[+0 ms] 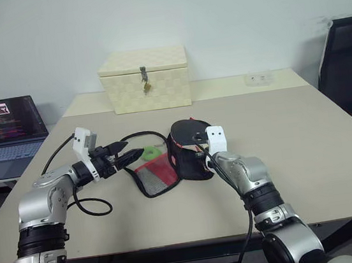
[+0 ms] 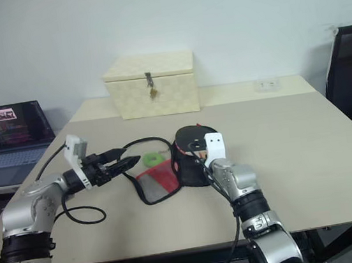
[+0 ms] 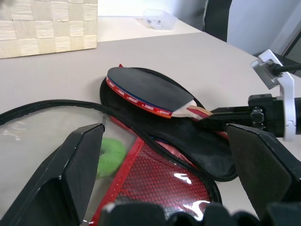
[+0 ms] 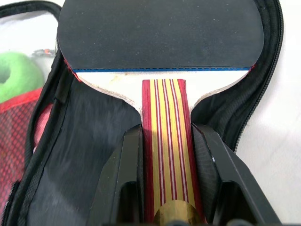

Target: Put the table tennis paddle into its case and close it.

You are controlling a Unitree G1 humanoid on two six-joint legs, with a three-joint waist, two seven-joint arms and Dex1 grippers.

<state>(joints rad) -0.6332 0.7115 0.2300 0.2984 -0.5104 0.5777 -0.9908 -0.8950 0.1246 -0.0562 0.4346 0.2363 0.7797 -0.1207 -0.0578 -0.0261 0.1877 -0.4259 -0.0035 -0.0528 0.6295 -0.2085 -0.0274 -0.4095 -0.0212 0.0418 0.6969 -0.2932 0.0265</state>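
Note:
My right gripper (image 4: 168, 141) is shut on the striped wooden handle of the table tennis paddle (image 4: 160, 33). The paddle's black face (image 1: 186, 132) is tilted up over the black half of the open case (image 1: 192, 167). Its head lies over the case's dark lining (image 4: 84, 141), inside the zip edge. The case's other half, a red mesh flap (image 1: 156, 175), lies spread on the table towards my left. Just above and beside that flap, my left gripper (image 1: 131, 156) hangs open and points at the paddle, with nothing between its fingers (image 3: 80, 160).
A green ring (image 1: 149, 152) lies under the flap's clear pocket. A cream woven box (image 1: 145, 79) with a latch stands at the back of the table (image 1: 307, 154). There is a small clear container (image 1: 258, 78) at the back right, an open laptop (image 1: 5, 130) at the far left and a black chair (image 1: 348, 72) at the right.

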